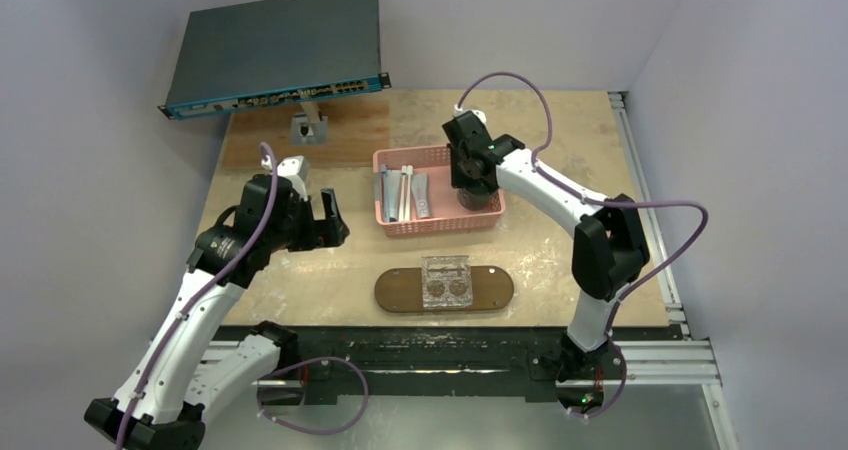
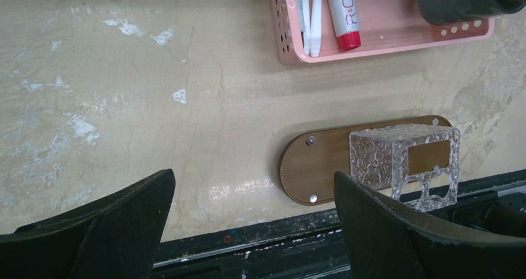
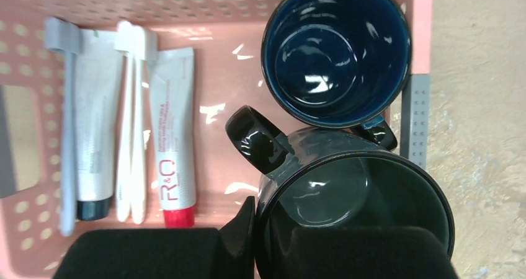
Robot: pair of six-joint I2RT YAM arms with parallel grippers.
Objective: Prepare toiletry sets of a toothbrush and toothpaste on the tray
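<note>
Two white toothbrushes (image 3: 131,136) and two silver-grey tubes, one red-capped (image 3: 173,136) and one dark-capped (image 3: 96,124), lie in the left half of the pink basket (image 1: 437,222). They also show in the top view (image 1: 405,192). My right gripper (image 3: 298,245) reaches into the basket's right half (image 1: 478,192). It is shut on the wall of the nearer dark grey-green mug (image 3: 353,186), one finger outside the rim and one inside. The brown tray (image 1: 395,290) lies near the front edge. My left gripper (image 1: 328,220) is open and empty, left of the basket and above bare table (image 2: 254,229).
A clear textured holder (image 1: 447,280) stands on the middle of the tray and shows in the left wrist view (image 2: 403,161). A dark blue mug (image 3: 335,49) stands in the basket's far right corner. A dark network switch (image 1: 275,50) sits at the back left.
</note>
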